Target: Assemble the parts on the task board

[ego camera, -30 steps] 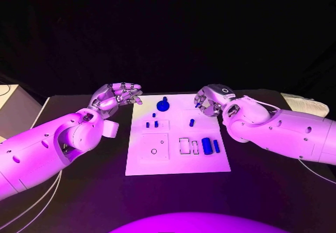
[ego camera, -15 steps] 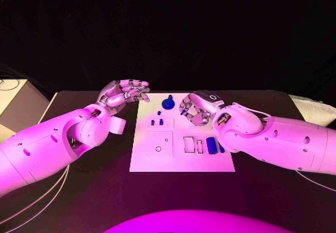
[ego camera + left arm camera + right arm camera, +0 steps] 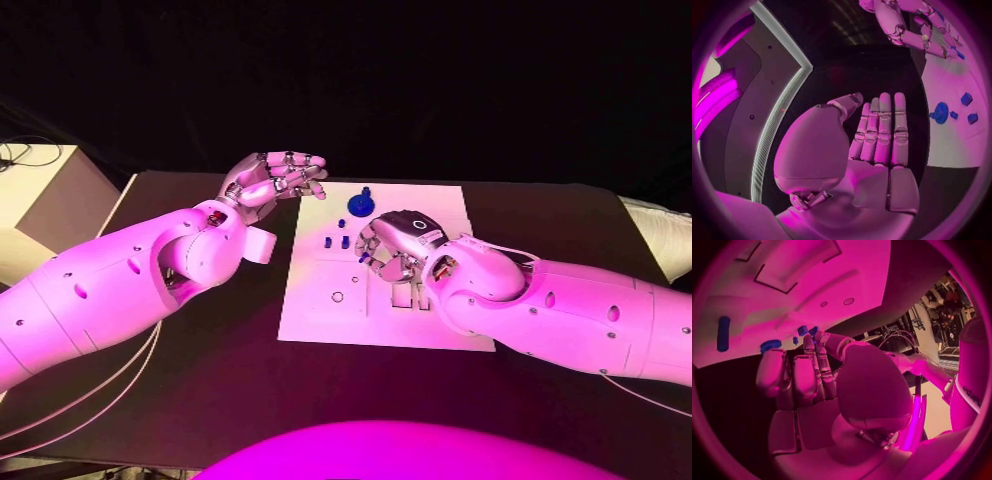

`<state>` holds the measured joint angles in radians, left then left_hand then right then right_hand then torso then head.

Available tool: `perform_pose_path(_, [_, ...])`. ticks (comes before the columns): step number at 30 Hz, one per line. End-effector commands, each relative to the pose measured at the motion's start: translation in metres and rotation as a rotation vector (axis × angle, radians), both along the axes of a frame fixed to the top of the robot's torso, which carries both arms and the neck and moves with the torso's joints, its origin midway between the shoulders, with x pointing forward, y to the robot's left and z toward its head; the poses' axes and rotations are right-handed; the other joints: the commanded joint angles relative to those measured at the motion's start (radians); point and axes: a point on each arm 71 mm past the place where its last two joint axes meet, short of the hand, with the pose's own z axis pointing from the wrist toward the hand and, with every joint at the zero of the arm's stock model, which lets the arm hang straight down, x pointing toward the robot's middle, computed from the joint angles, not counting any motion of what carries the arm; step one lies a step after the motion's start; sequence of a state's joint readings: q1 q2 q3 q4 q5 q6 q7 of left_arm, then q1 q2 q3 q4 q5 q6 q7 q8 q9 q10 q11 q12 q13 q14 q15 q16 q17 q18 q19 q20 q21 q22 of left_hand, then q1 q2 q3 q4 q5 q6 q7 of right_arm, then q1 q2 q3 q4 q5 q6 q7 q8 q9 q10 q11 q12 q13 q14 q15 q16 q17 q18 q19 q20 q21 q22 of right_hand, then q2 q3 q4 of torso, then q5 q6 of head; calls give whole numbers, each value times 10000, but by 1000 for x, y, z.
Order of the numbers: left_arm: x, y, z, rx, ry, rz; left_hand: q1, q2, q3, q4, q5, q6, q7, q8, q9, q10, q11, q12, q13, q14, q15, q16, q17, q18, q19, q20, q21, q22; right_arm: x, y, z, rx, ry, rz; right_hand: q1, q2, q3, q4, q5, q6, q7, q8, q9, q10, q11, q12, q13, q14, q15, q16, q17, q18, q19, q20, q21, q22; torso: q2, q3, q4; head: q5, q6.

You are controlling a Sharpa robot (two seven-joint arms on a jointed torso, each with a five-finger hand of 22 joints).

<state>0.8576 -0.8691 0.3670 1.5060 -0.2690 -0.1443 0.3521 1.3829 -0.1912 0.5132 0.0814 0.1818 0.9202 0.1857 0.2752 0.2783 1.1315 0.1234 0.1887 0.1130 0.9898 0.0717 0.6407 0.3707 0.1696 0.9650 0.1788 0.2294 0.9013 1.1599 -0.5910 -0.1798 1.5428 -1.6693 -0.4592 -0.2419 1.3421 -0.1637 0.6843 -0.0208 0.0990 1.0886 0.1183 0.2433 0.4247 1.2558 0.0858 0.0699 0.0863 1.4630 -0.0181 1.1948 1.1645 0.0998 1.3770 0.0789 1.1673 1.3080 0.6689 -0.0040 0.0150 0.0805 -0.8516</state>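
Note:
The white task board [image 3: 325, 320] lies in the middle of the black table. A round blue part [image 3: 359, 205] sits near its far edge, with three small blue parts [image 3: 335, 241] just nearer. My right hand [image 3: 392, 245] hovers over the board's middle, fingers bent down and closed on a small blue part at their tips. In the right wrist view a blue cylinder [image 3: 722, 333] lies on the board [image 3: 786, 300] beyond the fingers [image 3: 795, 375]. My left hand [image 3: 281, 178] hangs off the board's far left corner with a flat bare palm [image 3: 879, 135] and straight fingers. My right forearm hides the board's right side.
A pale box [image 3: 51, 195] stands at the table's left edge, and a white object [image 3: 661, 240] lies at its right edge. Round holes mark the board's near left part, with rectangular recesses to their right.
The camera has shifted. My right hand has moved from the board's far right edge to above its middle. My left hand has stayed by the far left corner.

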Motion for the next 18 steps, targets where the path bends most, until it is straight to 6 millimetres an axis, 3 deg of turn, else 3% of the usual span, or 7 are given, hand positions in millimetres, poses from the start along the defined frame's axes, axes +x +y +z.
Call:
perform_pose_path(1, [-1, -2, 2, -87, -161, -64, 118, -13, -26, -35, -3, -20, 62, -60, -13, -18, 52, -54, -10, 30, 38, -61, 16, 92, 29, -3, -37, -12, -4, 4, -7, -582, 144, 173, 38, 67, 46, -10, 25, 43, 29, 30, 17, 331, -304, 5, 16, 410, -66, 43, 0, -147, 64, 6, 10, 368, 0, 0, 1, 99, -80])
perform_pose_path(4, [-1, -2, 2, -88, -161, -69, 118, -13, -26, -35, -3, -20, 62, -60, -13, -18, 52, -54, -10, 30, 38, -61, 16, 92, 29, -3, -37, -12, -6, 7, -11, -693, 209, 213, 38, 67, 46, -10, 25, 43, 29, 30, 17, 331, -304, 5, 16, 410, -66, 43, 0, -147, 64, 6, 10, 368, 4, 22, -7, 150, -124])
perform_pose_path(18, [-1, -3, 2, -92, -144, -113, 117, -11, -36, -34, -5, -14, 63, -59, -13, -12, 55, -59, -8, 25, 45, -80, 27, 88, 20, 1, -51, -18, -7, 12, -18, -951, 299, 86, 36, 70, 56, -15, 42, 35, 32, 31, 22, 330, -302, -2, 14, 410, -65, 45, -8, -147, 64, 6, 11, 373, 16, 26, -15, 169, -185])
